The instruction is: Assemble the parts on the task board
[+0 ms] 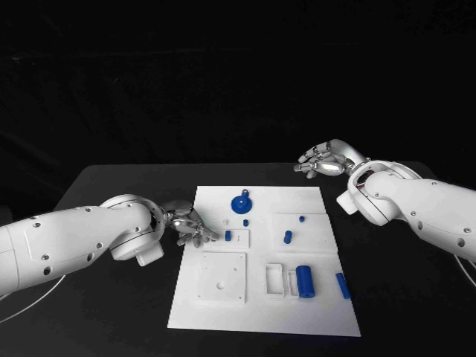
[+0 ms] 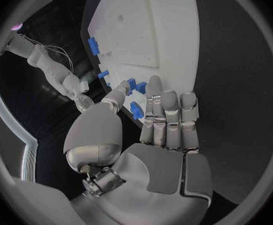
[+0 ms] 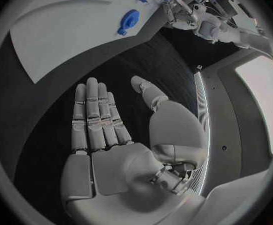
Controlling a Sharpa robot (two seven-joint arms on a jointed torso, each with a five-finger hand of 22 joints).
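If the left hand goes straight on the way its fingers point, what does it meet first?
Probably the small blue part just past the left hand's fingertips, on the small white plate at the board's left side. Height above it is unclear.

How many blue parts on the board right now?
7: round part far middle, four small pegs mid-board, cylinder and bar near right. Some may be hidden.

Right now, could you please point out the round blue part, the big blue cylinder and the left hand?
round blue part (image 1: 242, 202), head view, on its disc face.
big blue cylinder (image 1: 303, 281), head view, mid-length on its side.
left hand (image 1: 187, 223), head view, on the middle of the hand.
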